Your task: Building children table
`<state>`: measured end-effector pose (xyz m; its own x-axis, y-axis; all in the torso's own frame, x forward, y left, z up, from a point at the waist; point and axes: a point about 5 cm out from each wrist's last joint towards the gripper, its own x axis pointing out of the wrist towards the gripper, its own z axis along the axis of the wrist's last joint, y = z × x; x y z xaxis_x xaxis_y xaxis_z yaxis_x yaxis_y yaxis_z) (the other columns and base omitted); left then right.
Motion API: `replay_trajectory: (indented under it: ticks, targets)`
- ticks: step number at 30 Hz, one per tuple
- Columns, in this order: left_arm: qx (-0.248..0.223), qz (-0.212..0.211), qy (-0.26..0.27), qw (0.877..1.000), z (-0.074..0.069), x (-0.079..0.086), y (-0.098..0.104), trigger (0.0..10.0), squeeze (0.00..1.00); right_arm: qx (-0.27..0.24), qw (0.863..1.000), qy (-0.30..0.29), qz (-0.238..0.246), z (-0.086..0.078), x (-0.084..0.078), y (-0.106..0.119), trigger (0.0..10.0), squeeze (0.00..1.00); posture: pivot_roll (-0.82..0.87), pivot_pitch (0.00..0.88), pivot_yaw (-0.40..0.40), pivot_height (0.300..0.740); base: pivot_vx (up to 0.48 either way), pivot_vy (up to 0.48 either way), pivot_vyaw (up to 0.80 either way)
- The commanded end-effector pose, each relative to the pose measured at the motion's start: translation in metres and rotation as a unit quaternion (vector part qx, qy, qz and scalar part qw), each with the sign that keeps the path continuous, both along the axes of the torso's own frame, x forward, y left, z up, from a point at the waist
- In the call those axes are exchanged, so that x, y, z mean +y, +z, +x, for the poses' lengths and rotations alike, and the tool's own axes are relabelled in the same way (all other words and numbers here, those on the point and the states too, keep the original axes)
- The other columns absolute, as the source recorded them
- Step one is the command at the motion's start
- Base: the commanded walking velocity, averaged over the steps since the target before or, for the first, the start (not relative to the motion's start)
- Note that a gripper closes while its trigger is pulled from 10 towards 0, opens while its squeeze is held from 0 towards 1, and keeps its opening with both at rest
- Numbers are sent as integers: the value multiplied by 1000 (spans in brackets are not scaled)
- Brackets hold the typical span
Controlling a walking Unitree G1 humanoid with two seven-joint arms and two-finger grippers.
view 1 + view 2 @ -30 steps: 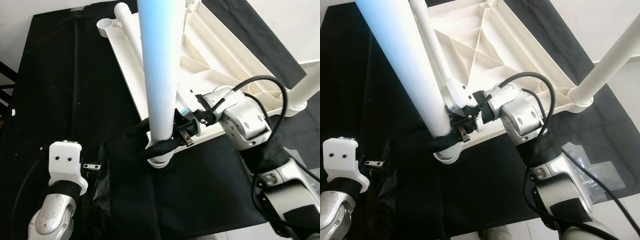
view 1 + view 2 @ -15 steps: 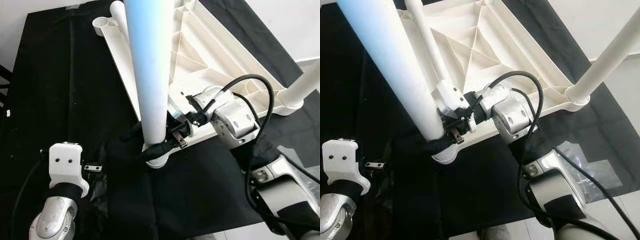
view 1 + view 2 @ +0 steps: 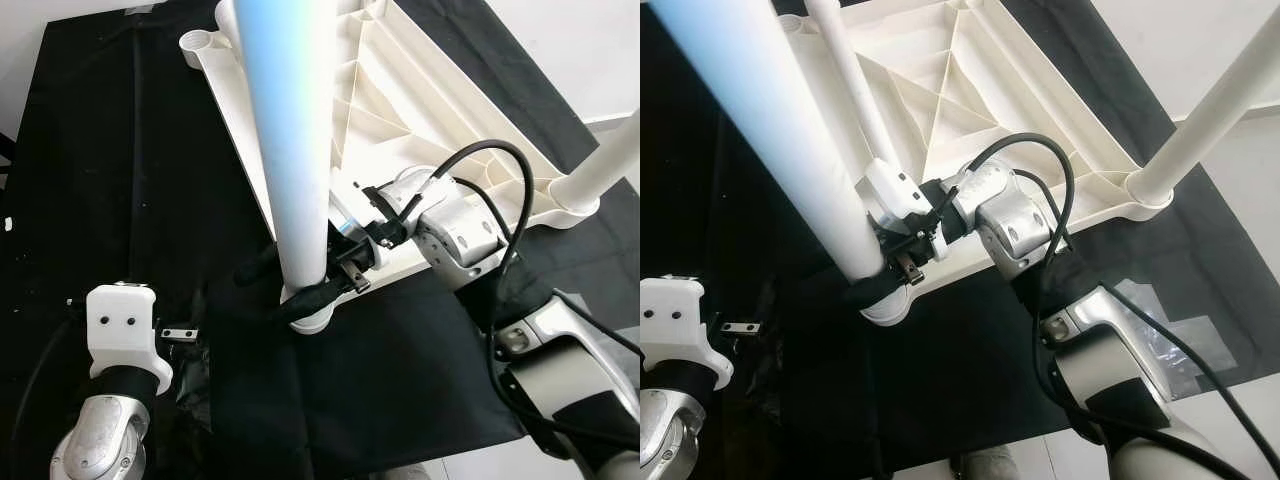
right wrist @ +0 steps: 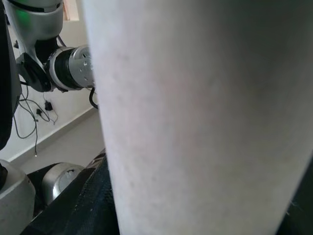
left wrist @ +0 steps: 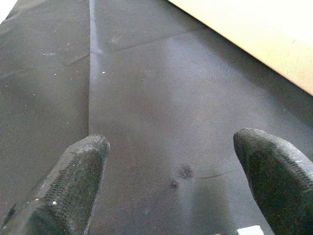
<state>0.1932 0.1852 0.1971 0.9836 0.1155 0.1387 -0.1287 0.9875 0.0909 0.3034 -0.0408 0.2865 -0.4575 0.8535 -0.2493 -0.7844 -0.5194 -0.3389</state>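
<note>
The white table top (image 3: 440, 110) lies upside down on a black cloth (image 3: 120, 150). A thick white leg (image 3: 290, 150) stands in its near-left corner socket and rises toward my head. My right gripper (image 3: 285, 288) is shut on this leg just above the socket; the right wrist view has the leg (image 4: 195, 117) pressed close. A second leg (image 3: 1210, 110) stands in the near-right corner. My left gripper (image 5: 171, 161) hangs open over the cloth to the left of the table, holding nothing.
A thinner white leg (image 3: 850, 80) runs along the far-left side of the top, beside an open socket (image 3: 195, 42). A clear plastic bag (image 3: 1170, 335) lies on the cloth at the right. Pale floor (image 3: 1240, 40) borders the cloth.
The whole view has shifted slightly. My right wrist has swung a little leftward around the leg while staying shut on it. The left arm has hardly moved.
</note>
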Motion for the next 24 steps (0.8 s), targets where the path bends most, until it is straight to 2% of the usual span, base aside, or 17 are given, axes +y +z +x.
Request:
replay_trajectory:
  ticks: [1,3,8,12,16,24]
  targets:
    - [12,5,15,1000,-4,4,-3,10000,0,24,999,14,-19,-2,6,-11,10000,0,-8,403,-23,740,0,0,0]
    - [14,6,21,1000,-7,5,-2,10000,0,66,997,27,-13,-4,4,-8,10000,0,4,413,-30,740,0,0,0]
    - [16,7,25,1000,-9,7,-1,10000,0,71,997,32,-27,-4,1,-12,10000,0,7,422,-26,740,0,0,0]
    - [18,7,25,1000,-10,6,0,10000,0,43,997,25,-52,-1,1,-19,10000,0,5,422,-23,740,0,0,0]
    - [16,7,25,1000,-9,6,1,10000,0,-11,996,22,-85,2,1,-24,10000,0,6,423,-25,740,0,0,0]
    - [17,7,27,999,-8,7,2,10000,0,-55,992,34,-111,1,1,-22,10000,0,2,424,-27,740,0,0,0]
